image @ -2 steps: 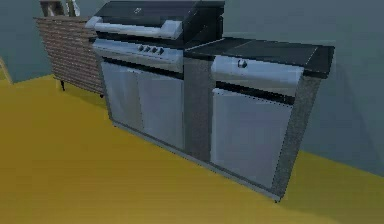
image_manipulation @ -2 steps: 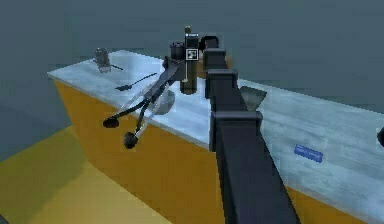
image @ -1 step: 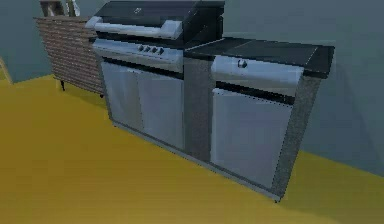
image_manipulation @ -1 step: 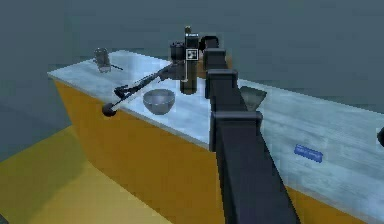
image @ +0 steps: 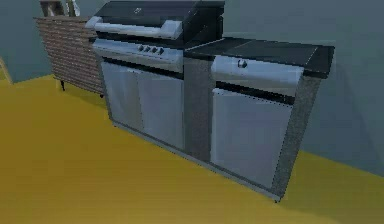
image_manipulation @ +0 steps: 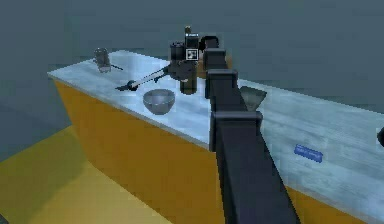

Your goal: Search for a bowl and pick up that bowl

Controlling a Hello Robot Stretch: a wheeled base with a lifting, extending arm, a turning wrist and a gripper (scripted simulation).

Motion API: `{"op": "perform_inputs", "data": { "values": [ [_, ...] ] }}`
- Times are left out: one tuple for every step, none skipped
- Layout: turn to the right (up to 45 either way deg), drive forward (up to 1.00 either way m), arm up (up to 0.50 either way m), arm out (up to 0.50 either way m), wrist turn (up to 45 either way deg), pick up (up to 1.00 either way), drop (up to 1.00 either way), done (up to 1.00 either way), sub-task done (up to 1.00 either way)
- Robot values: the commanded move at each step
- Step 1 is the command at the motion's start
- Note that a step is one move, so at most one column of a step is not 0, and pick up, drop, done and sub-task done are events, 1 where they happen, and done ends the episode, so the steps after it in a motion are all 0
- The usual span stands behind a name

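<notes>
Forward view: the top edge cuts off the grill (image: pixel 150 25) and the things on the brown cabinet (image: pixel 70 50) at upper left. Arm side view: the arm (image_manipulation: pixel 235 130) hides a strip of the table (image_manipulation: pixel 310 120) down the middle. The claw (image_manipulation: pixel 178 68), upper centre, overlaps things standing on the table, so whether it holds anything cannot be told. A dark object (image_manipulation: pixel 380 135) is cut by the right edge; a blue scrap (image_manipulation: pixel 308 152) nearby is too small to name.

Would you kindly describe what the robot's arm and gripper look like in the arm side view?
The arm is a dark, square-sectioned bar built of stepped, telescoping segments. Near its far end sit small white squares with black marks. The gripper beside them has a dark body and two thin fingers.
</notes>
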Motion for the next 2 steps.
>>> {"op": "perform_inputs", "data": {
  "values": [
    [0.0, 0.00, 0.00, 0.00, 6.0, 0.00, 0.00, 0.00, 0.00],
    [0.0, 0.00, -0.08, 0.00, 0.0, 0.00, 0.00, 0.00, 0.00]
  ]
}}
